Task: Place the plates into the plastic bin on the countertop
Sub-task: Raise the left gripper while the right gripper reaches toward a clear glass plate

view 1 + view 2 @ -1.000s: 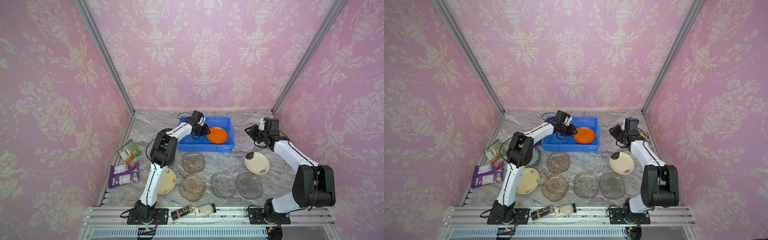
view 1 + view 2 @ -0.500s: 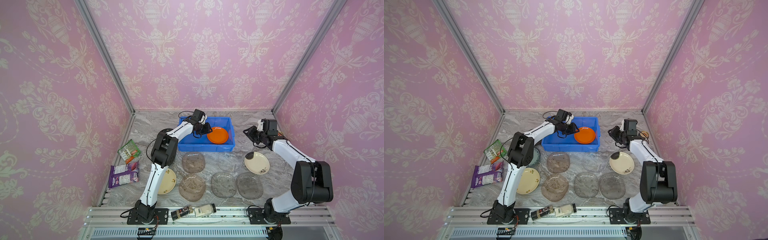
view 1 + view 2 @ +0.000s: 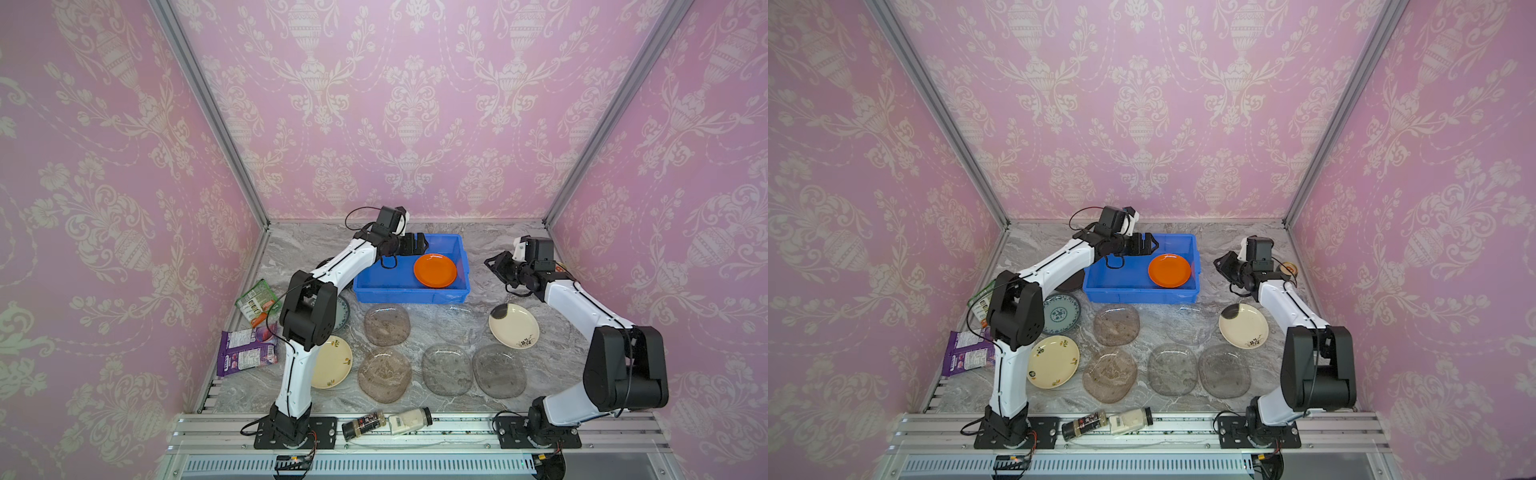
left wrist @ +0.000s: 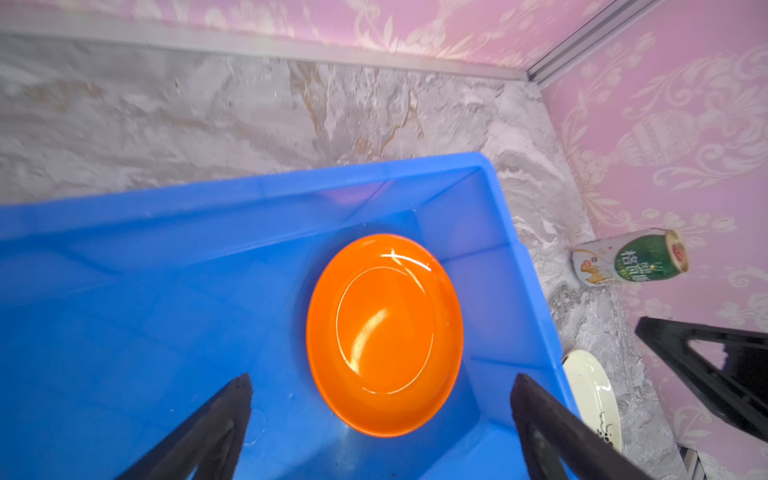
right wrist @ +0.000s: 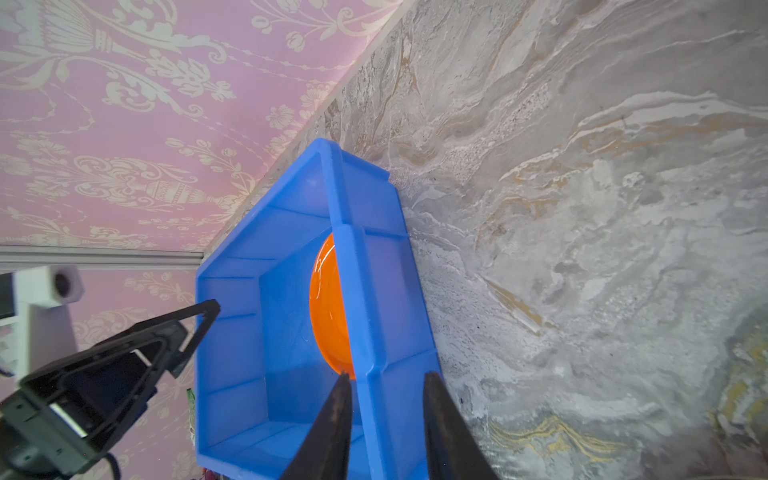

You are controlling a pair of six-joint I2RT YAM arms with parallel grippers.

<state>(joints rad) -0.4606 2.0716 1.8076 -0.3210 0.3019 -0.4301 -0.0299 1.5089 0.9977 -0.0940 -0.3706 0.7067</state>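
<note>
Plates [image 3: 446,370] lay mostly on the bench [image 3: 291,253] in front of the blue bin [image 3: 407,296]: five translucent squarish ones [image 3: 386,326], two cream flowered ones [image 3: 514,325] and a teal-patterned one [image 3: 1061,312] (partly behind the left arm [image 3: 1017,311]). We saw only the orange plate [image 3: 435,271] inside the bin, lying flat at its right end. The left fingers [image 3: 1145,243] hovered over the bin near its far wall, spread wide and holding nothing. The right fingers [image 3: 496,265] hung above bare bench to the right of the bin, parted a little, gripping nothing.
</note>
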